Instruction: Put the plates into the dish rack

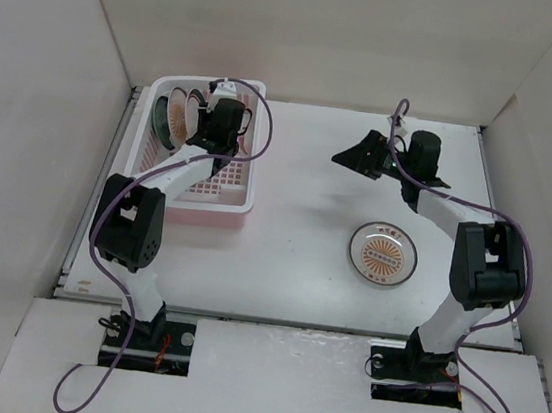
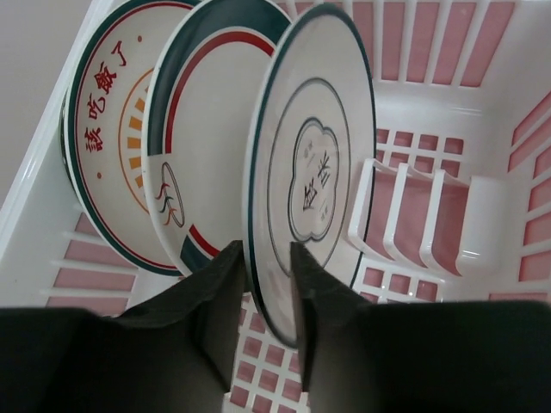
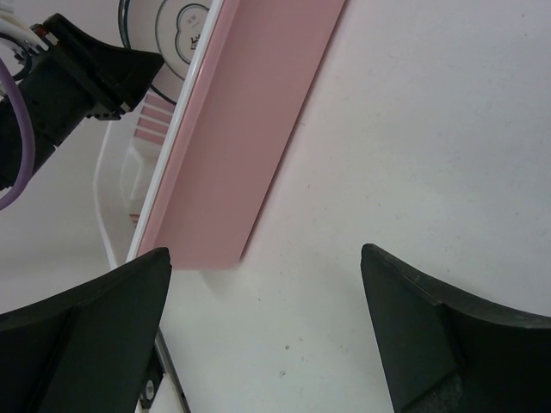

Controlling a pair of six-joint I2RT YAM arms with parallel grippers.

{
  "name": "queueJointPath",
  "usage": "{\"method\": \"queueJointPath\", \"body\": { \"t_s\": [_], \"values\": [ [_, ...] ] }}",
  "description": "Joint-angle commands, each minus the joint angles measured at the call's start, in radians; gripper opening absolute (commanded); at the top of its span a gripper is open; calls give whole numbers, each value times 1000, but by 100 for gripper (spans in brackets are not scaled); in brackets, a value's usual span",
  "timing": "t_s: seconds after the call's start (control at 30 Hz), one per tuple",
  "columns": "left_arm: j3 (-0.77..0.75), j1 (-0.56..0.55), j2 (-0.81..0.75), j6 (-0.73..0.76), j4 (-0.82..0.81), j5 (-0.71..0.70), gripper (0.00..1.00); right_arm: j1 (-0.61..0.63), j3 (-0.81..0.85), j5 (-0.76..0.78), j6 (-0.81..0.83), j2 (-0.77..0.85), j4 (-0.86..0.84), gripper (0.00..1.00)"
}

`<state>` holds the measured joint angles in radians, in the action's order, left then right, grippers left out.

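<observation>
Left hand point(image 2: 267, 262) pinched the grey-rimmed white plate point(image 2: 314, 163) upright in the dish rack point(image 2: 448, 52) at the tabletop's point(image 1: 297, 280) far-left corner, needing its rim seated between ribs point(image 2: 400, 215) before release.

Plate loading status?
Done: a sunburst plate and a red-banded plate stand in the dish rack, maybe more behind. In hand: left end effector grips a grey-ringed plate upright in the rack. Left: a loose plate on the table; right end effector open, empty.

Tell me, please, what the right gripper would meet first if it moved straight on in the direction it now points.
Probably the pale pink plastic dish rack's side wall. The right gripper has open, empty jaws; depth is unclear.
</observation>
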<state>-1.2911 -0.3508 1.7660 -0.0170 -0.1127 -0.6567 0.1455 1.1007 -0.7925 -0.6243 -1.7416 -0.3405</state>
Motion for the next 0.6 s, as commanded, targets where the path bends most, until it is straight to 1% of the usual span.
{"method": "queueJointPath", "body": {
  "t_s": [0.0, 0.03, 0.1, 0.17, 0.2, 0.23, 0.33, 0.37, 0.43, 0.5, 0.57],
  "values": [
    [-50, 9, -14, -31, 28, -21, 27, 11, 42, -8, 20, 39, -22, 96],
    [-50, 9, -23, -31, 28, -9, 30, 11, 42, -8, 20, 39, -22, 96],
    [-50, 9, -34, -31, 28, -9, 33, 11, 33, -8, 20, 48, -22, 96],
    [-50, 9, -59, -31, 38, 14, 41, 11, 33, -8, 29, 48, -22, 96],
    [-50, 9, -59, -31, 38, 23, 43, 11, 33, -8, 29, 48, -22, 96],
    [-50, 9, -74, -31, 38, 34, 48, 11, 33, -8, 29, 48, -22, 96],
    [-60, 9, -115, -31, 59, 106, 53, 11, 33, -8, 38, 57, -12, 97],
    [-60, 9, -128, -31, 59, 121, 60, 11, 33, -8, 38, 57, -3, 97],
    [-60, -5, -161, -31, 59, 121, 63, 11, 33, 3, 63, 69, 12, 100],
    [-60, -17, -183, -31, 59, 121, 69, 2, 22, 22, 75, 80, 26, 100],
    [-69, -46, -221, -31, 70, 121, 73, -26, -2, 32, 84, 108, 37, 100]
  ]
}}
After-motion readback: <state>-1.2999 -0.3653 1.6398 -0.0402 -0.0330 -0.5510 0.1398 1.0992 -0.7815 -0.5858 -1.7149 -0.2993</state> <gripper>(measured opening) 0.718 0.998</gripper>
